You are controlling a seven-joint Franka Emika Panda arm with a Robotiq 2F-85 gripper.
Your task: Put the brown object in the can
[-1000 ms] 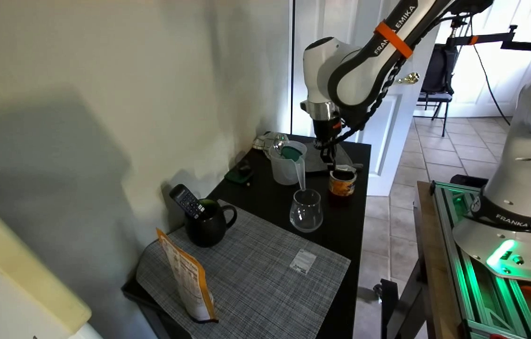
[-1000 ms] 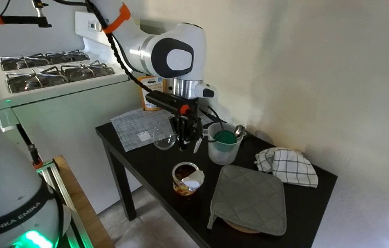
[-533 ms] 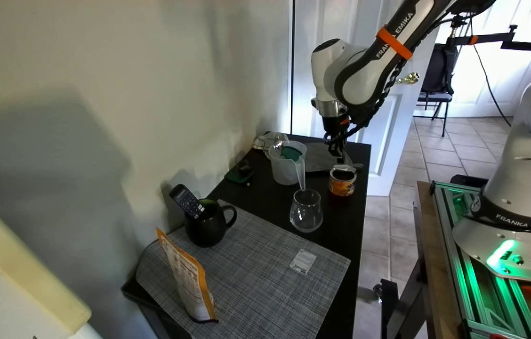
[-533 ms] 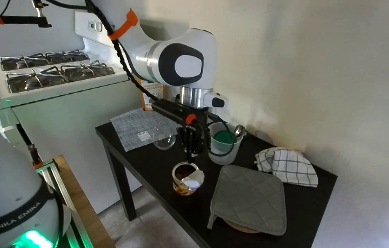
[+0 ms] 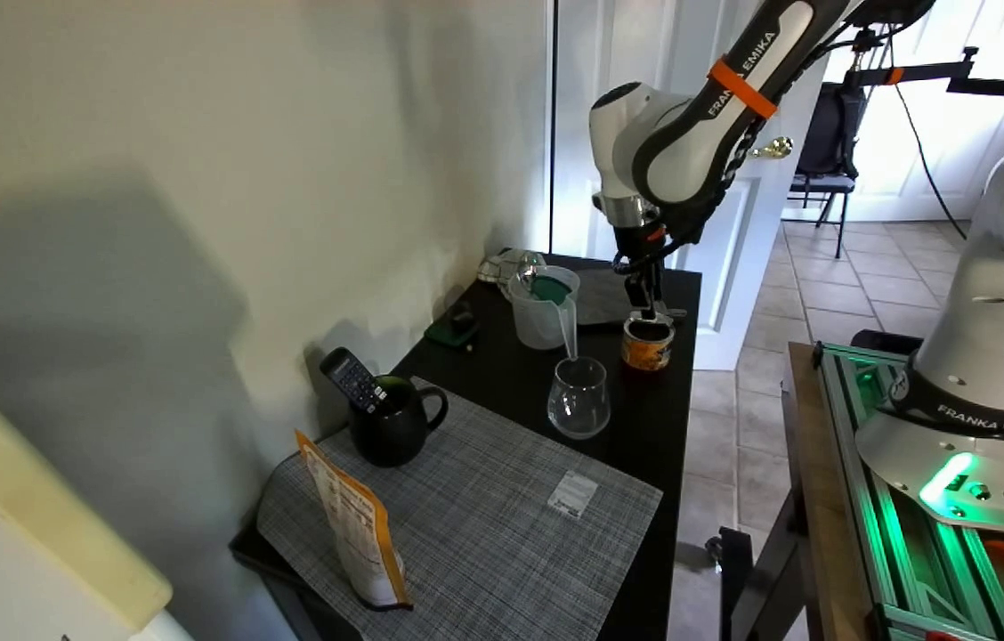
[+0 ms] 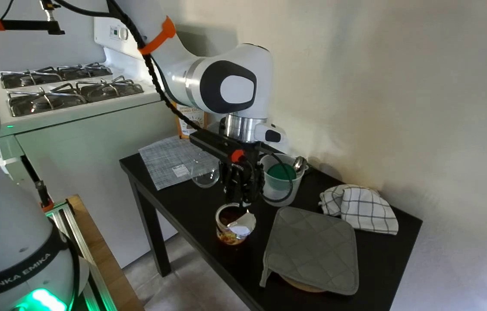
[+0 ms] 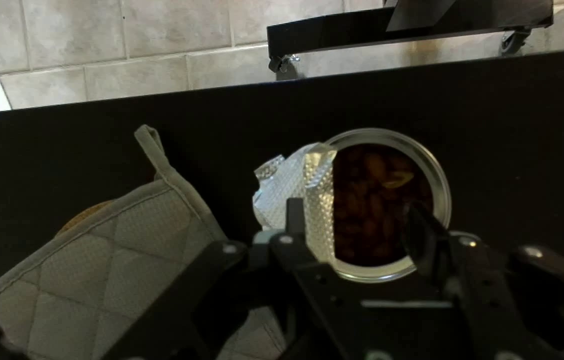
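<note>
Jaws of the gripper stand well apart, holding nothing, close over the can and its bent-back foil lid. Brown beans are inside. The can sits near the edge of the black table, with a thin gap to the gray pot holder. Tile floor is past the edge, a white stove past the far end.

In an exterior view, the arm is slanting left; its tool is hanging downward, 2 fingers standing apart.
</note>
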